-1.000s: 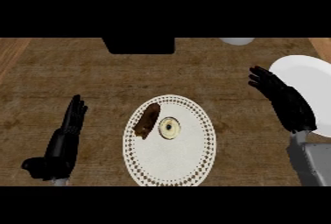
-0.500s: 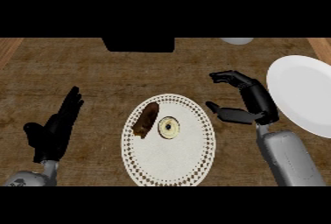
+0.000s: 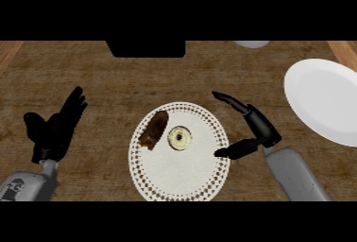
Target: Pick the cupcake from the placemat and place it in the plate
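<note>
While our right hand [image 3: 254, 126] hangs spread beside the small round yellow-topped cupcake [image 3: 180, 138] on the white lacy oval placemat [image 3: 182, 182], we should straddle it squarely before curling.

One placemat [image 3: 180, 175], one cupcake [image 3: 180, 138] and one brown pastry [image 3: 154, 129] on it; one white plate [image 3: 327, 101]; one dark box [image 3: 146, 48] and one pale bowl [image 3: 251, 44] at the far edge; two hands, left [image 3: 54, 130] and right [image 3: 257, 128]
</note>
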`<control>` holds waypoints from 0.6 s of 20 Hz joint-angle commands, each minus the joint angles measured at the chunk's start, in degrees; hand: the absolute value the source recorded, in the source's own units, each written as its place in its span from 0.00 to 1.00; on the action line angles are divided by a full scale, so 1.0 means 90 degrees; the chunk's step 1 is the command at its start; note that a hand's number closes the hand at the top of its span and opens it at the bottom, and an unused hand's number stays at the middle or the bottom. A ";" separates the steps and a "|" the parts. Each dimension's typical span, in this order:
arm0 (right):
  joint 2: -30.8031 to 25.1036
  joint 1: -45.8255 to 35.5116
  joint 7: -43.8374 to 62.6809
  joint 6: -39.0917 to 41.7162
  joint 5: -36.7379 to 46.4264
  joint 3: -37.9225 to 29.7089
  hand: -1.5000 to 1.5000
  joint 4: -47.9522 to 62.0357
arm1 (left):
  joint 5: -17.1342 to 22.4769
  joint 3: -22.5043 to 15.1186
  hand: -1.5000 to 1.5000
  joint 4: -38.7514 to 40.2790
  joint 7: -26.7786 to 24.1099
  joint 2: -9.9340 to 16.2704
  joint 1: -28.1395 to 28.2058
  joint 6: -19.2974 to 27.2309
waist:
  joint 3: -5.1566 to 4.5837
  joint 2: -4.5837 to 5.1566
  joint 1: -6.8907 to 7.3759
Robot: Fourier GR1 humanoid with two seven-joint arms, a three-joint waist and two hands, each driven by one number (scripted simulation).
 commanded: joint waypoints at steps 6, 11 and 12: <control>0.0003 -0.0315 0.1703 0.0325 0.0882 0.0481 0.00 -0.1100 | -0.0212 0.0281 0.50 0.0174 0.0283 -0.0157 -0.0151 -0.0228 | -0.0005 -0.0030 -0.0052; 0.0081 -0.0315 0.2454 0.0790 0.1225 0.0795 0.00 -0.1145 | -0.0233 0.0476 0.50 0.0184 -0.0011 -0.0203 0.0084 -0.0444 | -0.0005 -0.0025 -0.0028; -0.0072 -0.0448 0.2471 0.0965 0.1327 0.0842 0.00 -0.0972 | -0.0361 0.0258 0.50 -0.0055 0.0097 -0.0313 0.0108 -0.0323 | -0.0004 -0.0026 -0.0014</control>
